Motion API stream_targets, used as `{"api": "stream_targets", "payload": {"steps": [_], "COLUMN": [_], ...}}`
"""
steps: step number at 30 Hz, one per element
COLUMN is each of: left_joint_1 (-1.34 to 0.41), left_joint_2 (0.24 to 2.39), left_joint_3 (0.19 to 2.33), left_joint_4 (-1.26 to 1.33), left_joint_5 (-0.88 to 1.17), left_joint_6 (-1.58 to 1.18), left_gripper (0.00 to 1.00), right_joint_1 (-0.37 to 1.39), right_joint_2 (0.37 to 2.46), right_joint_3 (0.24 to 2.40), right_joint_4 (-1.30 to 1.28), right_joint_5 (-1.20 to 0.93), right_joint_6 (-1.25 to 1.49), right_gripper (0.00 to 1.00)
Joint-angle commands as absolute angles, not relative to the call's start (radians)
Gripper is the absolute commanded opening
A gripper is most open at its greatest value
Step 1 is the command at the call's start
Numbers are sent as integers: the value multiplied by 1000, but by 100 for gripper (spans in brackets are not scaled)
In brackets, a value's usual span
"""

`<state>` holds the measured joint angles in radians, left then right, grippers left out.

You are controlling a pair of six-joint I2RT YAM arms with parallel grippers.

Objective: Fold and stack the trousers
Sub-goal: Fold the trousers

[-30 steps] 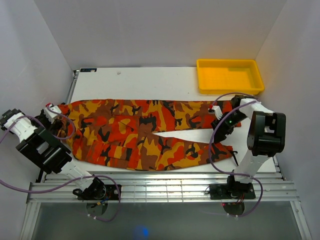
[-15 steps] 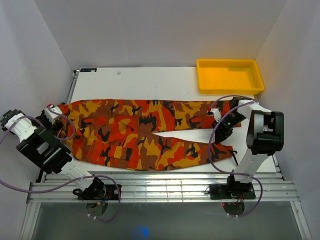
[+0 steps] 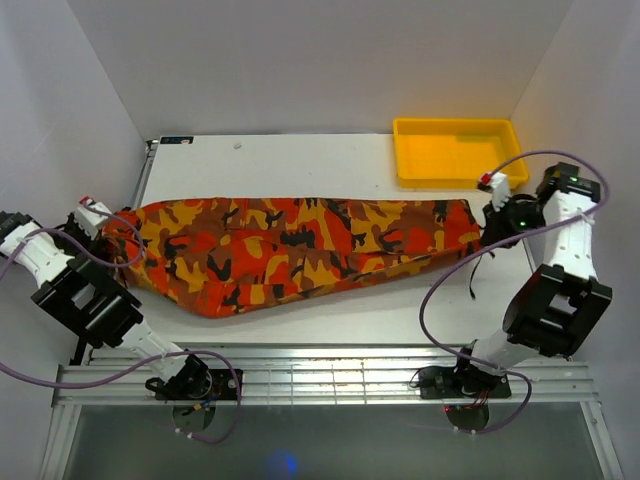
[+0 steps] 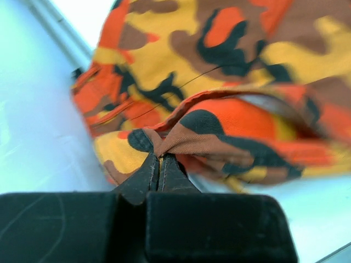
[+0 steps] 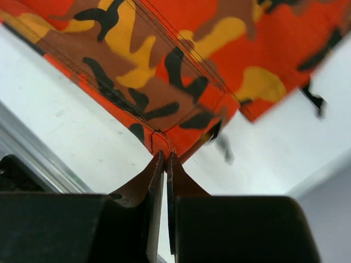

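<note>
Trousers (image 3: 290, 245) pinched tight by left tool (image 4: 159, 160) and right tool (image 5: 165, 155), yellow tray (image 3: 460, 156) beyond.

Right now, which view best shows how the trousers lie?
The top external view: the whole trousers, stretched between the left gripper and the right gripper. The left wrist view shows only a pinched fold; the right wrist view, only a pinched hem corner.

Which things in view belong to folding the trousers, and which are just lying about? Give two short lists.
In the job: the trousers; the left gripper, shut on their fabric; the right gripper, shut on a hem corner.
Lying about: the empty yellow tray at the far right of the table.
</note>
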<state>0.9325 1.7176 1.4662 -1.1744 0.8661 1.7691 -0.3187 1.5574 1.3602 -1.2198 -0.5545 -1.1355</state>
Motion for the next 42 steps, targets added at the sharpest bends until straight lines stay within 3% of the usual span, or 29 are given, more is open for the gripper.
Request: {"api": "stream_targets", "payload": {"steps": [1,15,26,35,42], "left_joint_1": [963,962,881,1023,1138], "left_joint_2": [1716,1854,1865,1793,1689], "left_joint_3": [1578,1896,1898,1778,1656], "left_joint_4": [-1152,-1160,-1068,-970,-891], "left_joint_5": [876,950,903,1072,1226], "left_joint_6": [1669,1456,1347,1280,1264], "left_gripper": [0,0,0,0,0], "right_joint_1": [-463,-652,-629,-708,-785], "right_joint_2": [1479,1640,1786,1597,1436], "right_joint_3": [1436,1808,1904,1779,1810], "right_joint_4": [-1307,-1220,-1097,-1117,-1308], "right_joint_5": [-607,-818,-756,-850,-971], "right_joint_6": [-1284,-1142,-989,-1111,-1242], "right_gripper": [8,8,8,8,8]}}
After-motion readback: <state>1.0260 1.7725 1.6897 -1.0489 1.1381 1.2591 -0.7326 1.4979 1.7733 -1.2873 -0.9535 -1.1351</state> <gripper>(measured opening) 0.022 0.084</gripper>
